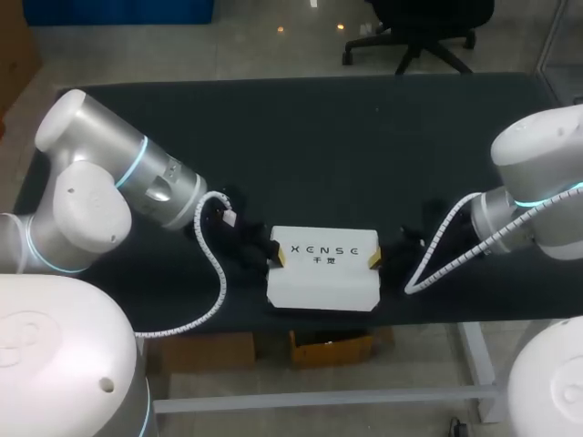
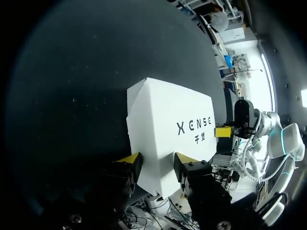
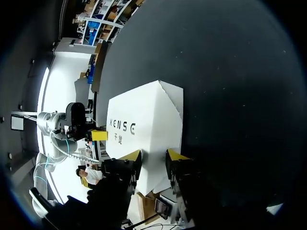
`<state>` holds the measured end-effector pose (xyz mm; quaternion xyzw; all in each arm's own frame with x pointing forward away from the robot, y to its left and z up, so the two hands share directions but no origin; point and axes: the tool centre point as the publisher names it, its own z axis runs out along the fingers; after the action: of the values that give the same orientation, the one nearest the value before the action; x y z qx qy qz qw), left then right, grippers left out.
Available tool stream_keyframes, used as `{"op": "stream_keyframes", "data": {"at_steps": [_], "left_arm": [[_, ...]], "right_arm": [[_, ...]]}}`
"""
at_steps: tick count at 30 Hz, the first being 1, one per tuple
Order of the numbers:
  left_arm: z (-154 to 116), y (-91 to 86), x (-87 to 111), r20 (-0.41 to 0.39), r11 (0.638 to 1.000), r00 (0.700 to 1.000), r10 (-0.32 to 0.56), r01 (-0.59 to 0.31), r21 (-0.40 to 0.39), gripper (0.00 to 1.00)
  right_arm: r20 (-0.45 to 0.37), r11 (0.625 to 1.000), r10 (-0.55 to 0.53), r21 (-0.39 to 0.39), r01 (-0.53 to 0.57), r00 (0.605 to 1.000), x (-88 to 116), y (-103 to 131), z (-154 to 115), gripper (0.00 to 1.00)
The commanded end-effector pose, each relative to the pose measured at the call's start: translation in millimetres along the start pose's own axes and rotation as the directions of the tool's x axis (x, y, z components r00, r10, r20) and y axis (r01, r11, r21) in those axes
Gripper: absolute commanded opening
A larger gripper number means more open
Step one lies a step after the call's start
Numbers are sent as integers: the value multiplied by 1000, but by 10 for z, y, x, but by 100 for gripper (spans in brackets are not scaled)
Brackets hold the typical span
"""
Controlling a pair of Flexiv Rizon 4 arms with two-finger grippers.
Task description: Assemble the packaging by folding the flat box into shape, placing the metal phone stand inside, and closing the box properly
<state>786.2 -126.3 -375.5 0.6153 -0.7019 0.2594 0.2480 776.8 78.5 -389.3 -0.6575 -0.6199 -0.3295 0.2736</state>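
Observation:
A white box (image 1: 323, 273) with dark print on its top lies folded into shape and closed on the black table, near the front edge. My left gripper (image 1: 274, 258) is at its left end, with the box end (image 2: 168, 124) clamped between its yellow fingertips (image 2: 129, 159). At the opposite end my right gripper (image 1: 373, 261) is shut on the box (image 3: 148, 120) in the same way. Each wrist view shows the other arm's yellow tip at the far end of the box. No metal phone stand shows in any view.
The black table (image 1: 319, 137) stretches bare behind and to both sides of the box. Its front edge runs just below the box. Coiled white cables (image 1: 214, 273) hang from both wrists near the box ends.

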Motion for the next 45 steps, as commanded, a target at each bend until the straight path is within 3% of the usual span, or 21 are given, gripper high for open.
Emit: {"op": "stream_keyframes", "data": {"at_steps": [1,27,45], "left_arm": [[35,10,38,5,1000,1000,-1,1,-2,45],[-40,-21,167,34,997,998,-53,54,-49,43],[-96,-26,123,25,993,995,-93,95,-76,43]], "right_arm": [[18,1000,18,13,-18,1000,34,45,36,29],[36,997,64,32,-65,997,107,174,-39,30],[30,995,83,59,-84,996,155,184,-69,30]]}}
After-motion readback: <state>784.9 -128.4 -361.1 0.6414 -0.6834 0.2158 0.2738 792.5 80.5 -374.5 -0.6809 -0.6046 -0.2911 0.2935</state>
